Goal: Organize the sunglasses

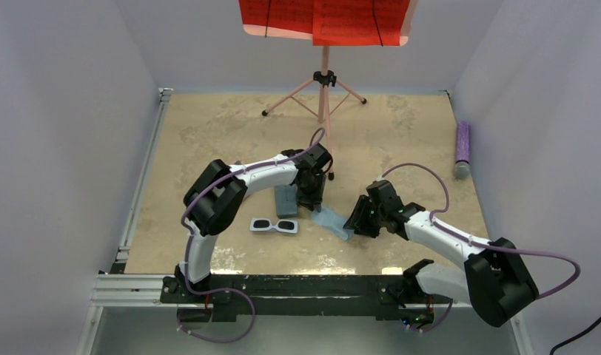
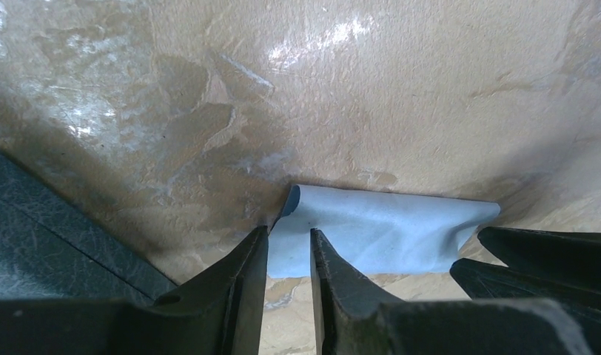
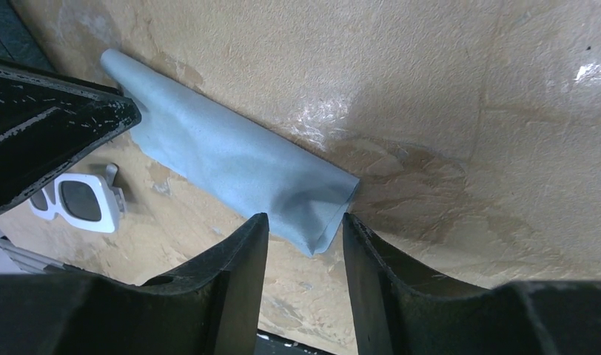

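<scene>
The white-framed sunglasses (image 1: 274, 225) with dark lenses lie flat on the table, left of a folded light blue cloth (image 1: 331, 220). They also show in the right wrist view (image 3: 79, 201). The slim pink-purple pair is out of view. My left gripper (image 1: 313, 201) is low over the cloth's far-left end, its jaws a little apart (image 2: 290, 231) at the cloth's edge (image 2: 379, 233). My right gripper (image 1: 354, 220) is open, its jaws (image 3: 305, 218) on either side of the near-right corner of the cloth (image 3: 231, 163). Neither gripper holds anything.
A grey-blue case (image 1: 286, 200) lies just left of my left gripper and shows in the left wrist view (image 2: 46, 244). A pink music stand (image 1: 323, 81) stands at the back. A purple tube (image 1: 462, 148) lies by the right wall.
</scene>
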{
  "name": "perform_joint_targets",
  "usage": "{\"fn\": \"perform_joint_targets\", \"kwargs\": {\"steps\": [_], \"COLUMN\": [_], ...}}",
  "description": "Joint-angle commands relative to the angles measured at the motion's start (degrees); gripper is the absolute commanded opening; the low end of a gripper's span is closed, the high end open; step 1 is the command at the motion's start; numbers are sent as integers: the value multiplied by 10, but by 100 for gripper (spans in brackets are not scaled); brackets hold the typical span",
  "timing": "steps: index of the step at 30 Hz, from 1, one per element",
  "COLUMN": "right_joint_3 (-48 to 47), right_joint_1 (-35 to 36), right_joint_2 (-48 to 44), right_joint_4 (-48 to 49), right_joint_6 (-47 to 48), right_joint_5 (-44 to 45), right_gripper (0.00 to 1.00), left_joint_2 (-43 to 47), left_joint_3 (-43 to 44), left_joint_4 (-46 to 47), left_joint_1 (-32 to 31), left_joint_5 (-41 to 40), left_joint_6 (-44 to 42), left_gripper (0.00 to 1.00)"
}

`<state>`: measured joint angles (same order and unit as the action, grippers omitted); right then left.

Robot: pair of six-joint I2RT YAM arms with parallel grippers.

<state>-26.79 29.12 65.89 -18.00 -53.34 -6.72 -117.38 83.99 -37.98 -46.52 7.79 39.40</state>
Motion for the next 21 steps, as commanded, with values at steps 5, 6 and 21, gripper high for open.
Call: {"fn": "perform_joint_targets", "kwargs": {"steps": [5,6,21], "right_joint_3": [-3,-2,20], "right_joint_1": [-3,-3,-2], "right_joint_2": [7,6,-39], "right_joint_4": [17,17,-8], "right_joint_6": [-4,-5,-15], "right_joint_5": [16,17,36], "right_gripper": [44,44,44], "left_joint_2": [-14,-16,43], "left_joint_3": [-5,-5,-52], "left_joint_4": [14,16,45], "left_joint_1": [-16,-17,-18], "left_joint_5": [26,27,2], "left_joint_6": [8,9,40], "left_gripper": [27,26,0]}}
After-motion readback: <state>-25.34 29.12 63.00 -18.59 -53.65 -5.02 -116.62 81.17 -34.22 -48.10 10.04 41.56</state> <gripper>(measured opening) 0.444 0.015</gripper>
